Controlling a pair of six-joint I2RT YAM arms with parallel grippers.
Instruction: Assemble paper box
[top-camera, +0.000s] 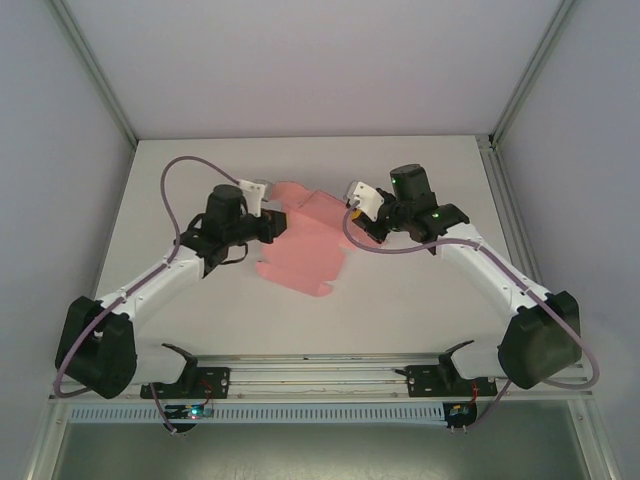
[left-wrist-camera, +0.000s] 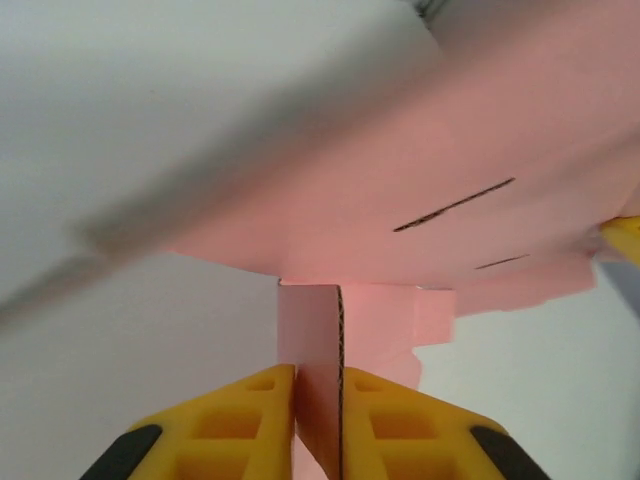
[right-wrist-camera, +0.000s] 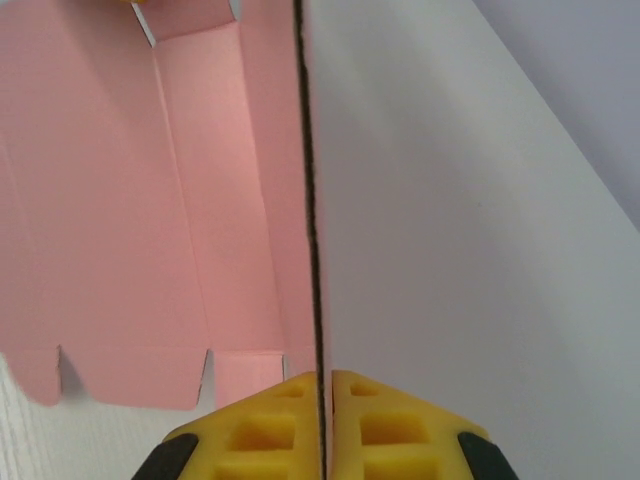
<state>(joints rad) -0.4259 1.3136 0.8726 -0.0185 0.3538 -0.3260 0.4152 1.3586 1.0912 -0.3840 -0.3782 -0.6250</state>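
Pink paper box (top-camera: 305, 245), an unfolded die-cut sheet of creased panels and notched flaps, stretches between both arms above the white surface (top-camera: 400, 310). The left gripper (left-wrist-camera: 318, 385) pinches a small upright flap. The right gripper (right-wrist-camera: 322, 385) clamps the sheet's edge, seen edge-on between its yellow fingers (right-wrist-camera: 390, 420).

box (top-camera: 305, 245): plain pink, no print; cut edges dark, thin dark slit lines
counter (top-camera: 420, 310): plain white
left end effector (left-wrist-camera: 318, 372): yellow, black patches at the outer corners
right end effector (right-wrist-camera: 322, 378): the same yellow and black
arms (top-camera: 150, 285): black joints, white links
cables (top-camera: 170, 190): mauve
walls (top-camera: 60, 150): pale grey, unpatterned
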